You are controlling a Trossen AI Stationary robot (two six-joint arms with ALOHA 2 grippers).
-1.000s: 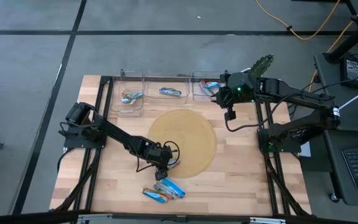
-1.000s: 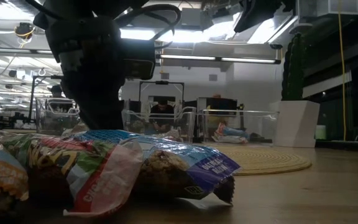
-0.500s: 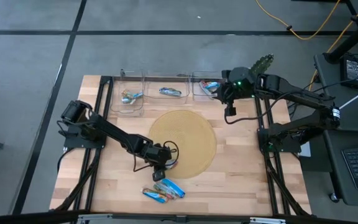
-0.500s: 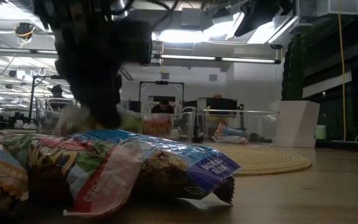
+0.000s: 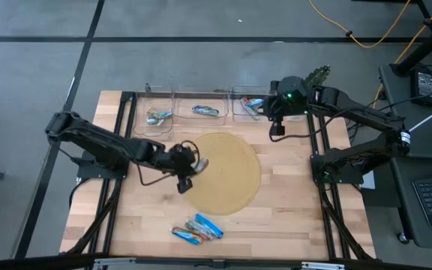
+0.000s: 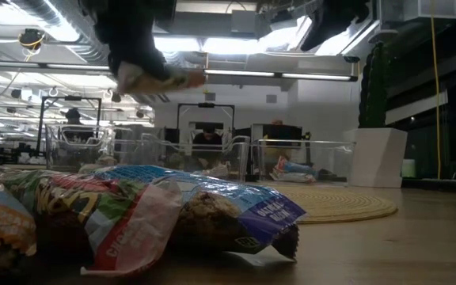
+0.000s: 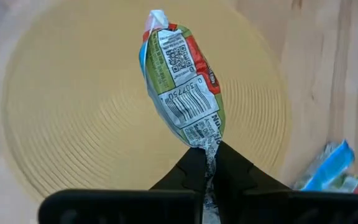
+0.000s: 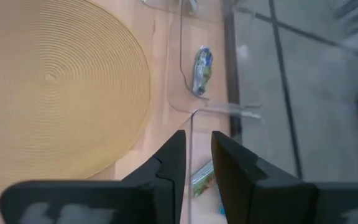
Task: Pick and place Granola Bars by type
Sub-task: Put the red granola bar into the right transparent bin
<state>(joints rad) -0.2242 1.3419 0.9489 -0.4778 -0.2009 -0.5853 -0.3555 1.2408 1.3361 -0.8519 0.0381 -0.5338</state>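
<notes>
The table (image 5: 291,202) carries a round mat (image 5: 227,180) at its middle, and beyond the mat a row of three clear bins. The left bin (image 5: 156,129) holds one bar (image 5: 157,116), the middle bin (image 5: 205,96) holds another (image 5: 206,111), and the right bin (image 5: 241,96) holds wrapped bars (image 5: 252,104) just beside the right gripper (image 5: 274,127), which hangs over that bin's edge; its fingers (image 8: 169,165) stand a little apart with nothing between them. The left gripper (image 7: 207,163) hovers above the mat's near-left edge, its fingers pinched closed on the crimped end of a multicoloured bar (image 7: 182,78), which sticks out ahead of the gripper, clear of the mat, barcode side showing. Well in front of this gripper, near the table's front edge, lies a small pile of bars (image 5: 198,229), blue and multicoloured wrappers touching one another; the low view shows them close up (image 6: 133,210).
</notes>
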